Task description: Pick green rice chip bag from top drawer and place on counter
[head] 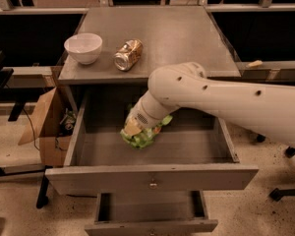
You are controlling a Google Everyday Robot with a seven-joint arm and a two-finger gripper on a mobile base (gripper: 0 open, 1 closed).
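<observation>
Speckled pale floor surrounds the pulled-out top drawer [152, 177]; the grey tabletop [177, 38] behind and above it carries a white bowl [83, 47] and a dented gold can [128, 54]. Inside the top drawer, left of centre, the green rice chip bag [146, 137] hangs crumpled above the drawer floor, its long axis running front-left to back-right. A white arm [226, 97] reaches in from the drawer's right. Its end effector [133, 128] sits on the bag's left end, hiding part of it; whether it is clenched on the bag cannot be told.
</observation>
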